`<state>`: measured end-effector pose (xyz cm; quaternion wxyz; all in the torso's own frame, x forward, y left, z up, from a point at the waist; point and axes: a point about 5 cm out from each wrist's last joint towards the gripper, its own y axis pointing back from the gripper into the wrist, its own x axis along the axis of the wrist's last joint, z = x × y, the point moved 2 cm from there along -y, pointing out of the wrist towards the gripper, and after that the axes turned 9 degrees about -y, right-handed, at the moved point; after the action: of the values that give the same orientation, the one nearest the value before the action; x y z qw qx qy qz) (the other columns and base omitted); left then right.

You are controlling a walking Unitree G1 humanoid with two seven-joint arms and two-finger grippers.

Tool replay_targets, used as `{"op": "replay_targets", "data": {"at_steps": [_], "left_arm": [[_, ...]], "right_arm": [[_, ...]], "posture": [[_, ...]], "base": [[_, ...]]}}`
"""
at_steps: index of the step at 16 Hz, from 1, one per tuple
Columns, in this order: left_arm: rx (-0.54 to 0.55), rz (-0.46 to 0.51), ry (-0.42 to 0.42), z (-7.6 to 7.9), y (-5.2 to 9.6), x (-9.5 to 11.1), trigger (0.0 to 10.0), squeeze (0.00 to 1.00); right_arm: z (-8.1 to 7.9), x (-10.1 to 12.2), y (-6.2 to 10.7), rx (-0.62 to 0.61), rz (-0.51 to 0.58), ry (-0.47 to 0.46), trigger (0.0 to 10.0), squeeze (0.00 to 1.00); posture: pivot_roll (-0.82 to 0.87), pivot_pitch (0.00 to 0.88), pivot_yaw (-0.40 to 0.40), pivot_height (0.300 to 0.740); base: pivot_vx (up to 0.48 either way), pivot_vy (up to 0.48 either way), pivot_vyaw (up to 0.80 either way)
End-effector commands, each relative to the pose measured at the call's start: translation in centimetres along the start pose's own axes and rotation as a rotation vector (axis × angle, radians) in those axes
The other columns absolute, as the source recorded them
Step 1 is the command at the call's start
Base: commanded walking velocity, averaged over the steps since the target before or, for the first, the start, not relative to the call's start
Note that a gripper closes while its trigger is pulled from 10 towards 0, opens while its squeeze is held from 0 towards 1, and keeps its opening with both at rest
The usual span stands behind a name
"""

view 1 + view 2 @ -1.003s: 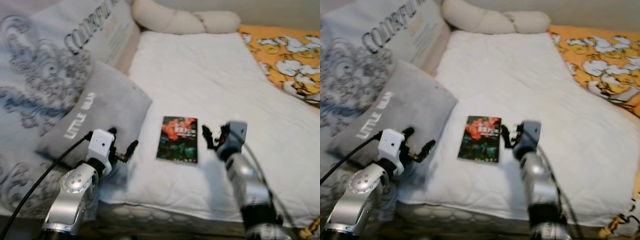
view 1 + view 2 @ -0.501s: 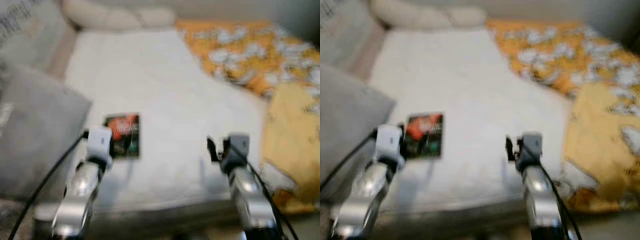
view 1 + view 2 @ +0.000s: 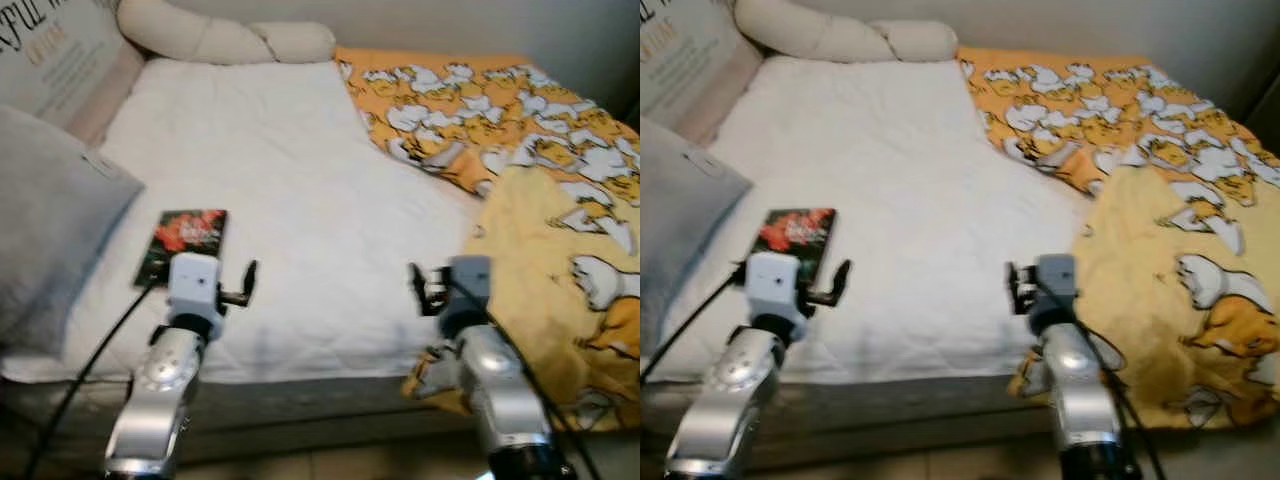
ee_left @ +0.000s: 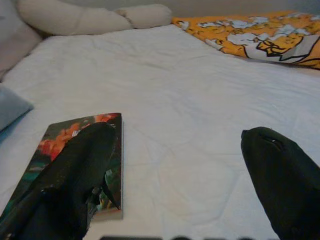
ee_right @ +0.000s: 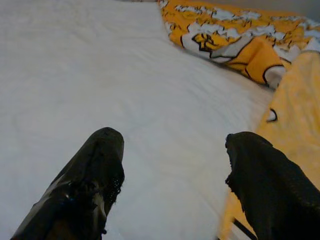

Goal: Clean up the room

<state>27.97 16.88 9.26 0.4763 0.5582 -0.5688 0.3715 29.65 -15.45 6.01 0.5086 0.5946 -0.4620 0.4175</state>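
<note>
A robot is standing at the foot of a bed (image 3: 300, 150), and tidying looks barely begun. A book (image 3: 182, 243) is lying on the white mattress at about nine o'clock, just beyond the left gripper (image 4: 175, 175), whose fingers are spread apart and empty. The right gripper (image 5: 170, 185), also spread and empty, is hovering beside a rumpled yellow blanket (image 3: 540, 200) at three o'clock, not yet straightened.
</note>
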Motion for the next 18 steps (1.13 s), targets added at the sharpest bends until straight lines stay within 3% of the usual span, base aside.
{"op": "replay_targets", "data": {"at_steps": [1, 7, 10, 18], "left_arm": [[-0.001, 0.014, -0.003, 0.4, -0.2, 0.5, 10.0, 0.00], [-0.016, 0.080, 0.049, 0.2, -0.7, 1.7, 10.0, 0.00], [-0.007, 0.071, 0.047, -0.1, -0.7, 1.5, 10.0, 0.00], [-0.011, 0.054, 0.035, -0.1, -0.7, 0.7, 10.0, 0.00]], "right_arm": [[1.1, 0.8, 0.1, -0.033, 0.017, 0.011, 10.0, 0.00], [0.8, 0.8, 0.1, -0.006, 0.012, 0.071, 10.0, 0.00], [0.6, 0.7, 0.1, -0.011, 0.003, 0.064, 10.0, 0.00], [0.8, 0.5, 0.2, -0.031, -0.012, 0.048, 10.0, 0.00]], "posture": [[0.00, 0.000, -0.016, 0.740], [0.01, 0.000, -0.018, 0.740], [0.01, 0.000, -0.017, 0.740], [0.01, 0.000, -0.020, 0.740]], "base": [[0.000, -0.480, 0.00], [0.092, -0.080, 0.00], [0.450, 0.000, 0.80], [0.465, 0.000, 0.00]]}}
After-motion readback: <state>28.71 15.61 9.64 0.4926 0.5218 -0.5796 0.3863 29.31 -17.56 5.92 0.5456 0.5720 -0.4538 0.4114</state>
